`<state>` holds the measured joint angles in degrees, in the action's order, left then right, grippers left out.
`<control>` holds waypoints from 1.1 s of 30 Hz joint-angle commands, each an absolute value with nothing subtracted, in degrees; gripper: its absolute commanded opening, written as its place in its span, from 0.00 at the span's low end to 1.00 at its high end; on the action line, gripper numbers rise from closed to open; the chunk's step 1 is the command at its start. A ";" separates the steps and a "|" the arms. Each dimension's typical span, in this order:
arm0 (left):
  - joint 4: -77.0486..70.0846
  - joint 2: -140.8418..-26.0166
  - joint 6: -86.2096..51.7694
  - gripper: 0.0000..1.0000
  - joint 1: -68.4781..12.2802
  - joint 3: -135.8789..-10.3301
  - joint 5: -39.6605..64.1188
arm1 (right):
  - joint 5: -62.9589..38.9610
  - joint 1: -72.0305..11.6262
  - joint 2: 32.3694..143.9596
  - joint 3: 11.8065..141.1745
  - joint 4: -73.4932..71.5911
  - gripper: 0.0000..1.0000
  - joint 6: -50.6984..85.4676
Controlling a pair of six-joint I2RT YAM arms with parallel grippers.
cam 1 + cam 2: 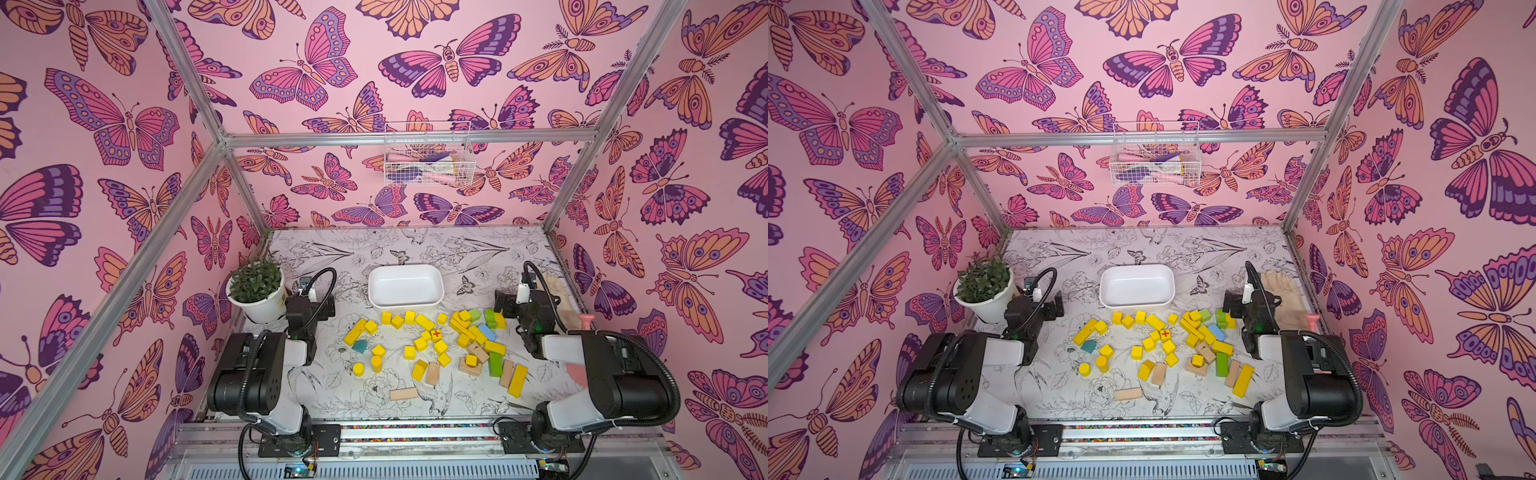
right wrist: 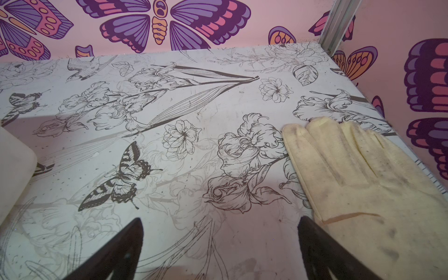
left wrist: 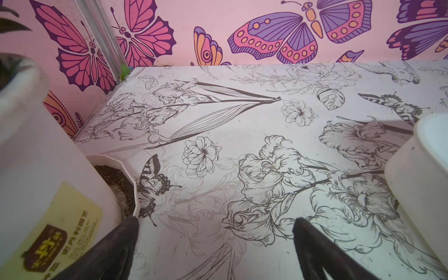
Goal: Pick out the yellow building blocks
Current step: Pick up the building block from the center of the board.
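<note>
Bright even light, soft shadows, wide-angle edge distortion.

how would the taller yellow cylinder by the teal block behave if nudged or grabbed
Standing on end, the taller yellow cylinder would probably tip under a nudge, then roll. Its curved painted side may slip in a grip. Small, apparently wooden, it is likely stiff and light.

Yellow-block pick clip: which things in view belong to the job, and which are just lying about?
Job: yellow building blocks, red-cross cube among them; white tub, likely their destination; left gripper and right gripper, both open and empty.
Lying about: tan blocks, green blocks, blue block, teal block, potted plant, glove, wall wire basket.
</note>
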<state>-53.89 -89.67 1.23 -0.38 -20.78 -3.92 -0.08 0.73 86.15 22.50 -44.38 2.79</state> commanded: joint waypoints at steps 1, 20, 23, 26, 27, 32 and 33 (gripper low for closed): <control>-53.32 -88.83 1.55 1.00 -0.26 -20.65 -3.00 | -0.60 1.13 86.21 23.49 -45.53 0.99 3.08; -35.06 -67.00 1.60 1.00 -12.54 -26.02 -20.14 | 11.22 -3.88 66.07 30.88 -17.01 0.99 9.19; -29.36 -59.87 -2.17 1.00 -16.51 -27.76 -15.28 | 11.88 -4.14 58.40 31.14 -12.44 0.99 17.97; -19.92 -54.81 -6.13 1.00 -21.78 -31.13 -12.81 | 15.46 -3.96 51.24 31.38 -4.60 0.99 32.71; -15.32 -53.31 -8.55 1.00 -23.68 -32.74 -12.42 | 15.30 -3.92 48.83 31.96 -0.64 0.99 35.93; -3.07 -50.80 -16.62 1.00 -28.73 -37.09 -1.64 | 5.71 -3.88 43.63 36.86 12.78 0.99 36.72; -2.38 -50.27 -18.01 1.00 -29.73 -36.73 -0.84 | 3.65 -3.92 44.42 38.81 16.67 0.99 36.23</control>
<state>-12.88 -51.16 -11.27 -27.86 -36.49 -7.46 9.10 -3.84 44.10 34.33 2.87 32.01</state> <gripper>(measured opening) 0.997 0.989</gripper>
